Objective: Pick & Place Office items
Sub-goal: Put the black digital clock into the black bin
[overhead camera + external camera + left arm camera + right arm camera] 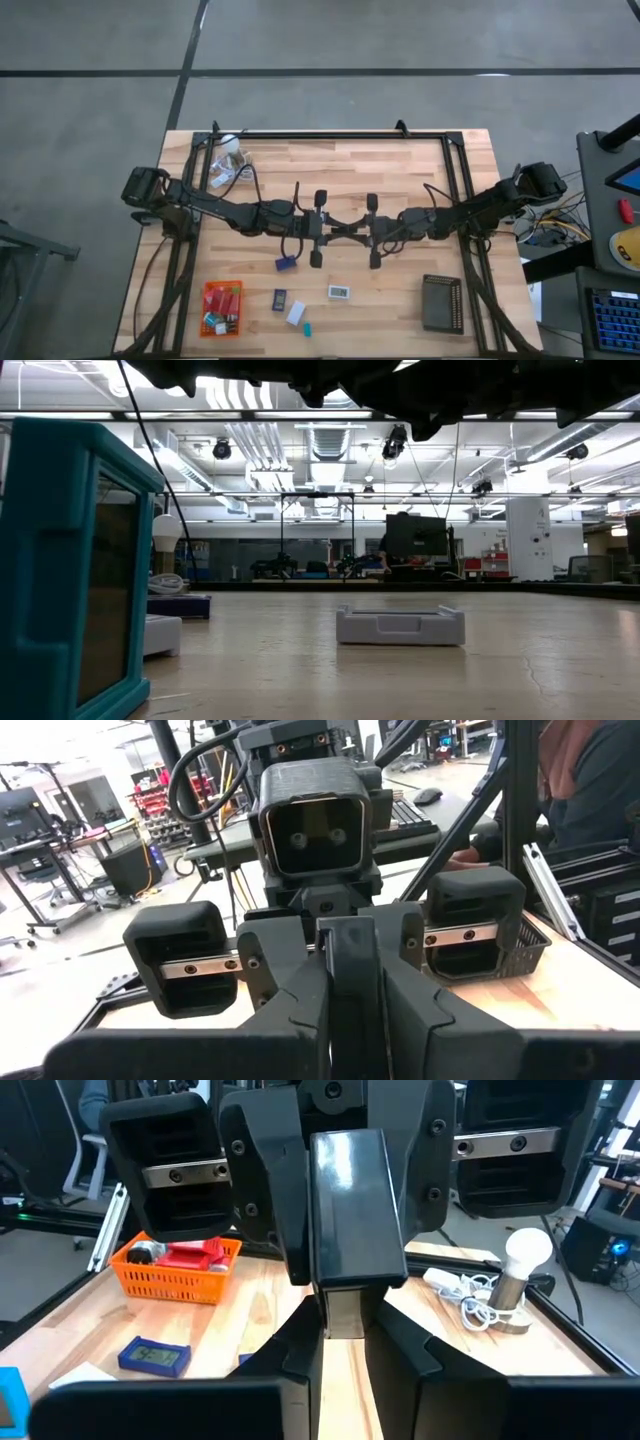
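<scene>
The office items lie along the lower part of the high view: a navy piece (285,264) below the left tool, a small dark one (279,299), a white block (296,314) with a teal bit (308,328) beside it, and a white rectangular piece (339,292) near the middle. More sit in the orange tray (207,291) at lower left (red and green among them). The black tray (441,302) rests at lower right. A white bulb with cord (231,148) sits at upper left of the surface (400,170). The left tool (341,229) and right tool (347,229) meet tip to tip at the centre, above the surface, both pinched narrow, holding a dark, narrow block between them.
</scene>
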You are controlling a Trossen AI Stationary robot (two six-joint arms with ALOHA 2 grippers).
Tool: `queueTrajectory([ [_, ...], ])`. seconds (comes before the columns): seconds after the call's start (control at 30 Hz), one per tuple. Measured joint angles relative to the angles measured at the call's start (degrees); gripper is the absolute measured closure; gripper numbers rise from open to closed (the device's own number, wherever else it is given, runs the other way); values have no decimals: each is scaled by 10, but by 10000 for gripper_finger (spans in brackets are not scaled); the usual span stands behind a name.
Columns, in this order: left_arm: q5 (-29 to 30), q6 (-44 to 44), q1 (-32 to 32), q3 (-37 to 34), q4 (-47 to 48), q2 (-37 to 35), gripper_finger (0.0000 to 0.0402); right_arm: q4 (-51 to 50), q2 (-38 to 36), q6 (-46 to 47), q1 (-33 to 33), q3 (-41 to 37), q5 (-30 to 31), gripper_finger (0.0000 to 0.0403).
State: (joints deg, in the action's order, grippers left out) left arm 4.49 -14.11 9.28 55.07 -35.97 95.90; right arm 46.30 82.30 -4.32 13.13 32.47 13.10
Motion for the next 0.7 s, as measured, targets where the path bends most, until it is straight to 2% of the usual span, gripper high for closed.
queueTrajectory([
  [0.33,34,4,1,0,2,0,337,-7,-1,4,-1,0,-1,352],
  [0.7,37,7,2,3,0,0,263,-8,-1,5,0,0,-1,351],
])
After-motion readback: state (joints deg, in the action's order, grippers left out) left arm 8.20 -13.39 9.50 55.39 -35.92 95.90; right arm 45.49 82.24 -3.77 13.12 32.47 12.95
